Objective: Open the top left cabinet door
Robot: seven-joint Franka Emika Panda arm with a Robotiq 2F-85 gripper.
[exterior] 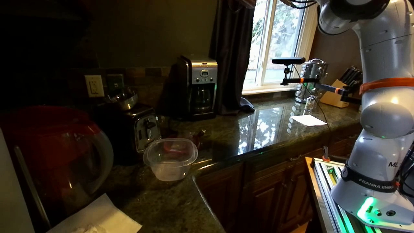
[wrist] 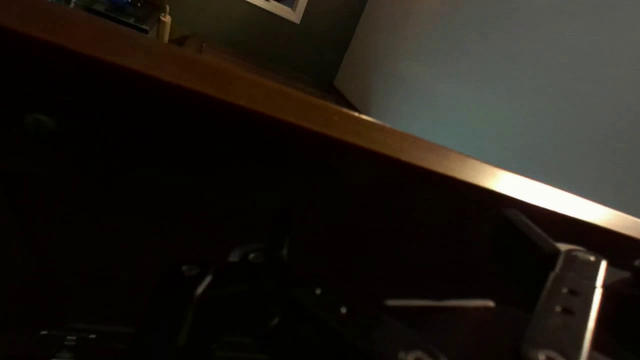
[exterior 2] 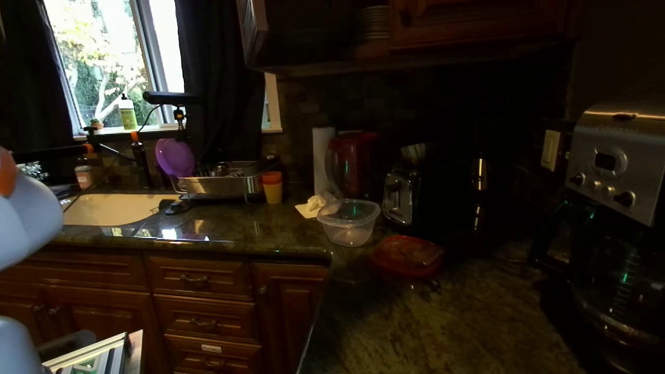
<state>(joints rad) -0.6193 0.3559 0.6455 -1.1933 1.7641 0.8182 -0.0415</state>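
An upper wooden cabinet (exterior 2: 415,59) hangs at the top of an exterior view. A stack of plates (exterior 2: 375,23) shows inside it, beside a panelled door (exterior 2: 478,23) on its right. The left part is too dark to tell how its door stands. In the wrist view a wooden board edge (wrist: 320,117) runs slantwise, with a very dark face below it. My gripper (wrist: 395,217) is in front of that dark face, its fingers wide apart with nothing visible between them. I cannot tell whether it touches the wood. The gripper is out of view in both exterior views.
A clear plastic tub (exterior: 171,161), a toaster (exterior: 147,129) and a coffee maker (exterior: 202,87) stand on the counter. A red lid (exterior 2: 408,255), a red pitcher (exterior 2: 356,163) and a dish rack (exterior 2: 223,184) are there too. A camera (exterior 2: 171,97) stands on a mounting arm.
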